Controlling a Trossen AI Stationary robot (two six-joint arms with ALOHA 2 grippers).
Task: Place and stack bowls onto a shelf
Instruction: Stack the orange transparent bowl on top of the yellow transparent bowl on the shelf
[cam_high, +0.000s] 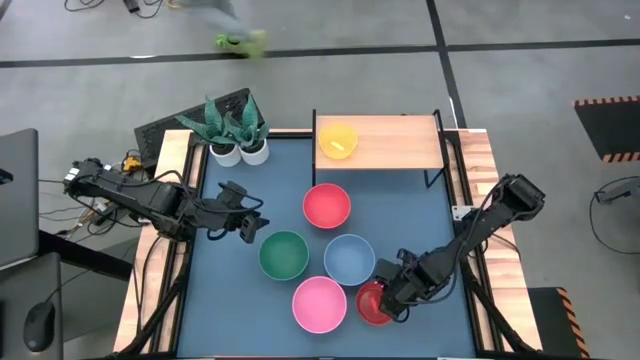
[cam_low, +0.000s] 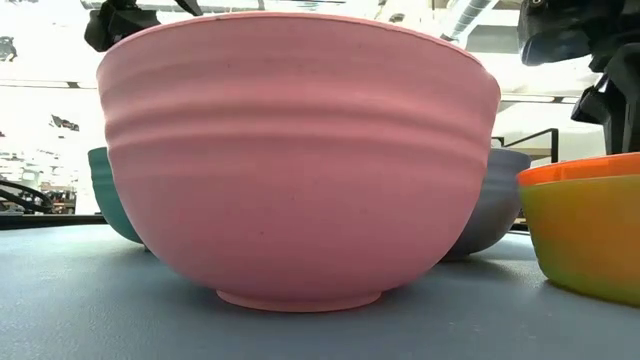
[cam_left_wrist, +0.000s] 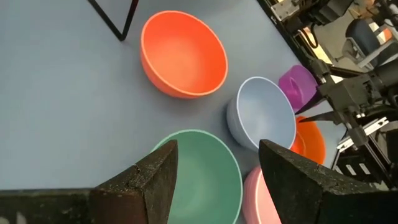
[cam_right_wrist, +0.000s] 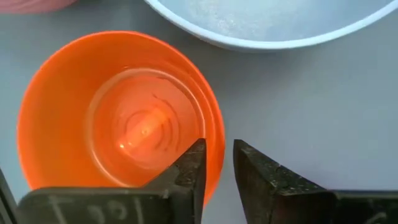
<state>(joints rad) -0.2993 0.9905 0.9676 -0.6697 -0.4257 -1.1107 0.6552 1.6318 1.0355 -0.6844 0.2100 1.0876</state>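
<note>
The right pincer (cam_right_wrist: 217, 165), fingers straddling the small red bowl's (cam_right_wrist: 118, 112) rim beside the light blue bowl (cam_right_wrist: 267, 22) on the bench, is still part open and not yet closing, so a shallow bite could let it slip.

Pink bowl (cam_low: 300, 160) matt plastic with faint ribbed bands and fine speckling, small red bowl (cam_right_wrist: 118, 115) beside it glossier, translucent plastic, table top (cam_high: 250, 290) smooth matt blue-grey, shelf (cam_high: 395, 142) pale bare wood on thin black metal legs
</note>
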